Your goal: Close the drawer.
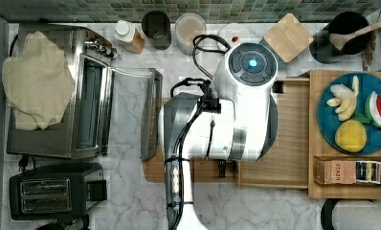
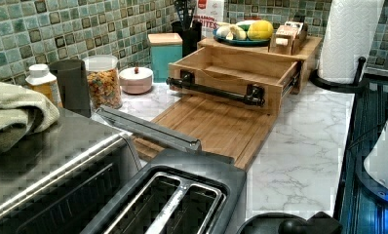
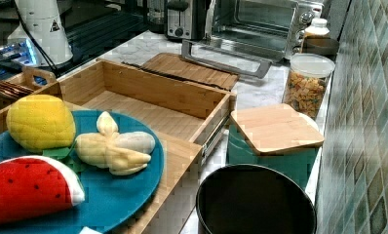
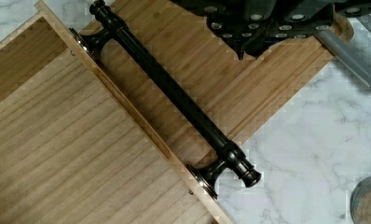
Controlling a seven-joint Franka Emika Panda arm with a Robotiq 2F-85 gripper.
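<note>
The light-wood drawer [image 1: 294,143] stands pulled out of the wooden countertop unit [image 1: 313,191], with nothing inside it. It also appears in the left view [image 2: 231,66], the right view [image 3: 148,114] and the wrist view [image 4: 81,154]. A dark bar handle [image 4: 174,93] runs across its front [image 2: 216,90]. My gripper [image 4: 242,46] hangs shut above the bamboo cutting board [image 4: 249,93], a short way off the handle on the side away from the drawer, touching nothing. In the top view the white arm [image 1: 236,110] covers the drawer front.
A steel toaster oven [image 1: 88,110] has its glass door [image 2: 148,127] folded down over the cutting board's far end. A black toaster [image 1: 50,191] sits beside it. A blue plate [image 1: 370,139] of toy fruit rests on the unit. Jars [image 2: 103,80] line the tiled wall.
</note>
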